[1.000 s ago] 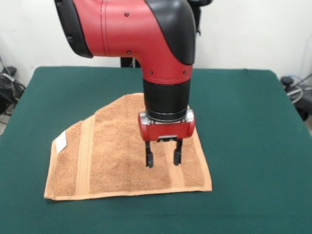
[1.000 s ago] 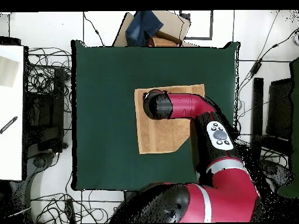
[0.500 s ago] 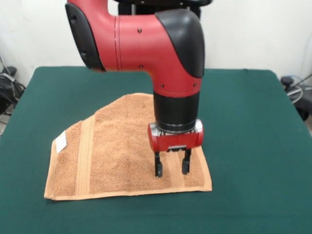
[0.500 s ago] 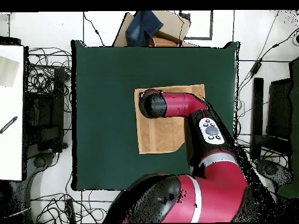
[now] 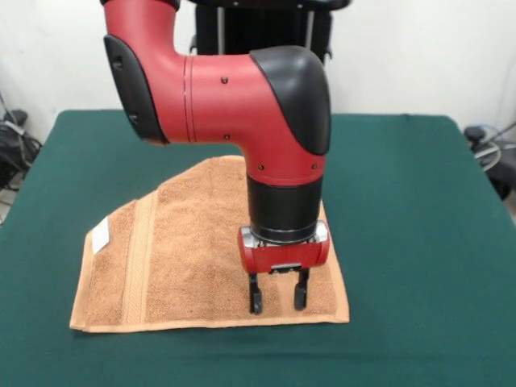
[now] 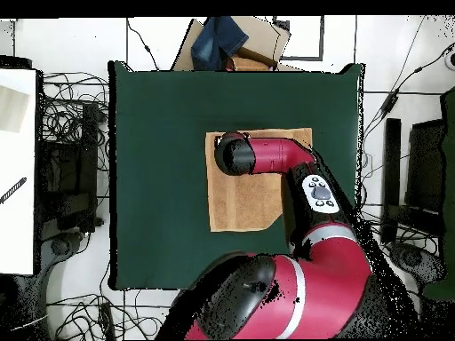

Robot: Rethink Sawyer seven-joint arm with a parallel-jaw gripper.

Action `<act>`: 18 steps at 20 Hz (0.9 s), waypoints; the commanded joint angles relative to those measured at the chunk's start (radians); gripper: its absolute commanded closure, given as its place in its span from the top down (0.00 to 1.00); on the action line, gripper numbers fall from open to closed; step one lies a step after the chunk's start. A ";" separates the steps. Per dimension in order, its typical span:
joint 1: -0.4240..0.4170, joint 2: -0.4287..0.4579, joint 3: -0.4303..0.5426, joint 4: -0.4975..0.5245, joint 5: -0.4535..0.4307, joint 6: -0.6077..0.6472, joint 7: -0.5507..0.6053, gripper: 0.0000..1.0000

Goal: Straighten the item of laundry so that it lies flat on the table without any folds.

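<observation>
Hovering low over the near right part of the towel (image 5: pixel 193 250), the gripper (image 5: pixel 277 301) holds its fingers wide open with nothing between them. The towel lies mid-table (image 5: pixel 403 201), its far left corner apparently folded over, leaving a slanted edge. Soft, light terry will drape and drag rather than slide stiffly; pinching the folded flap's loose corner looks the likeliest hold.

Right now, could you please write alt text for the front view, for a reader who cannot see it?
A red and black robot arm holds its open gripper over the near edge of an orange-tan towel on a green table, fingertips at or just above the cloth. The towel's far corner is folded in, giving a slanted edge, and a small white tag lies at its left end.
</observation>
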 commanded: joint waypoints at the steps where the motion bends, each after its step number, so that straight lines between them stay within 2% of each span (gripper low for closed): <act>1: 0.021 0.090 -0.002 -0.113 -0.041 0.012 0.022 1.00; 6: 0.033 0.092 -0.013 -0.131 -0.047 0.027 0.023 1.00; 7: 0.031 0.092 -0.008 -0.134 -0.052 0.030 0.014 0.00; 11: 0.004 0.088 0.025 -0.104 -0.078 -0.044 -0.009 0.00; 18: 0.021 0.085 0.005 -0.104 -0.060 -0.011 0.019 0.00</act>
